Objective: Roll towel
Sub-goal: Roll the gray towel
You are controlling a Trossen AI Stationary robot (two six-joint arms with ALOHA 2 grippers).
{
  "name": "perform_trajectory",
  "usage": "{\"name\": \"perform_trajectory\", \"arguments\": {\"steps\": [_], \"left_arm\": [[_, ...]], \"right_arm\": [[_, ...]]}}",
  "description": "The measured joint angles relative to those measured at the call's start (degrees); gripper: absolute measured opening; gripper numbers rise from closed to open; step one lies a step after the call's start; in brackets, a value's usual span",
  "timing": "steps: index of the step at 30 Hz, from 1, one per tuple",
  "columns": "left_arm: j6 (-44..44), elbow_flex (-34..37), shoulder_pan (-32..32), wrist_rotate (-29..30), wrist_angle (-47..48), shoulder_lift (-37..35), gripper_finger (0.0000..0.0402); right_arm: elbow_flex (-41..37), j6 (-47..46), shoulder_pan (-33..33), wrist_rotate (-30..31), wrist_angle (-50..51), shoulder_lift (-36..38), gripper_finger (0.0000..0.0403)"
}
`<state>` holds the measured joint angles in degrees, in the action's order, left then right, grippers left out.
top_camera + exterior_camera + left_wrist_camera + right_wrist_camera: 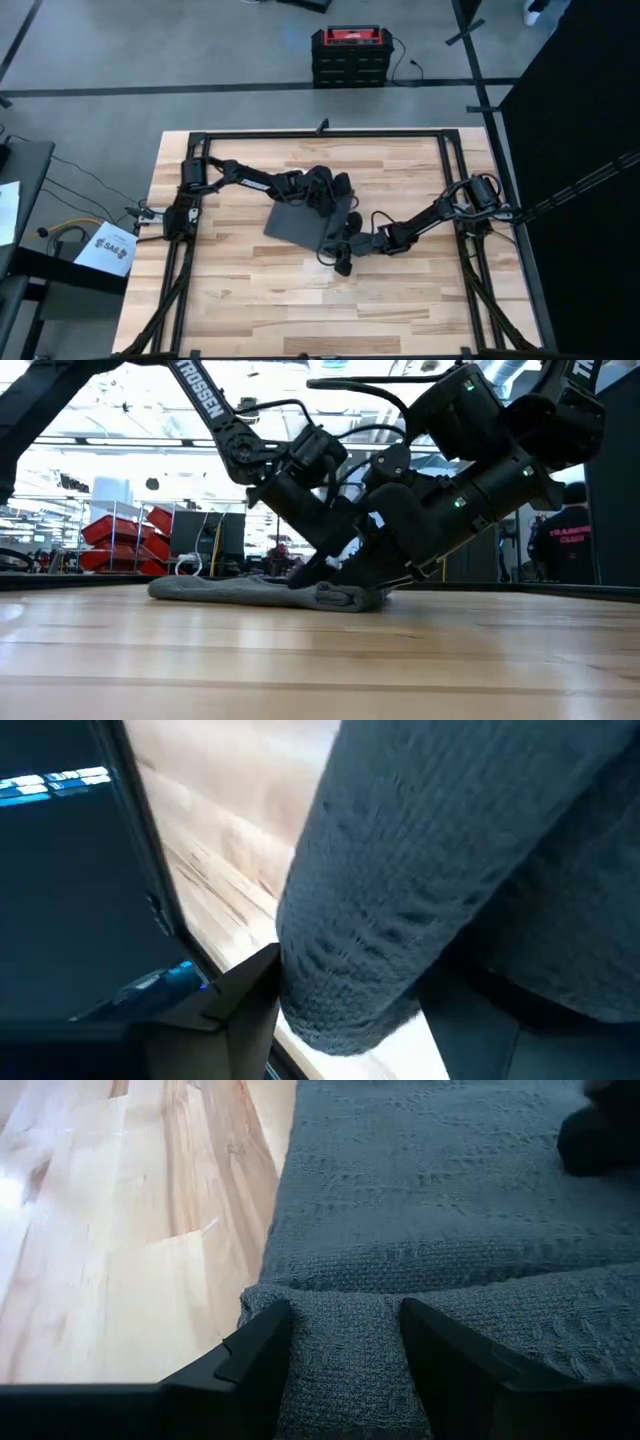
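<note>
Your right claw (pixel 345 1355) pinches the rolled edge of the dark grey knitted towel (pixel 440 1200) on the pale wooden bench (pixel 130 1230); left claw (pixel 335 190) at the far edge, grip unclear.

White capitals reading "TROSSEN" run along the dark upper arm link (pixel 200 395) in the low view, above the towel (pixel 265 592); at that view's upper right edge, high and to the right of the towel, another arm link (pixel 580 372) bears white letters cut off by the frame and unreadable; far right of the towel, in the room behind, a person's dark shirt (pixel 565 540) carries red lettering too small to read; in the high view, a white sheet (pixel 108 247) left of the towel, off the table's edge, shows a dark mark that seems to read "SAG".
</note>
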<state>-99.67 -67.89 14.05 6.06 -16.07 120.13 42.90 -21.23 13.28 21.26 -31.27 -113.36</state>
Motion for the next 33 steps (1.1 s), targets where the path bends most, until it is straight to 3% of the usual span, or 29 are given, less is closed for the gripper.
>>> {"name": "perform_trajectory", "arguments": {"steps": [9,12,33], "left_arm": [[-1.2,-7.2,0.7,1.7,13.8,-1.6,0.0196],[-1.2,-7.7,1.1,-1.4,17.0,-1.6,0.0196],[3.0,-7.7,0.5,-7.0,11.2,-0.9,0.0196]], "right_arm": [[0.0,-0.6,-0.3,0.0,0.3,0.0,0.018],[0.0,-0.7,-0.3,-0.1,0.3,0.0,0.018],[0.0,-0.8,-0.3,-0.3,0.2,0.0,0.018]]}}
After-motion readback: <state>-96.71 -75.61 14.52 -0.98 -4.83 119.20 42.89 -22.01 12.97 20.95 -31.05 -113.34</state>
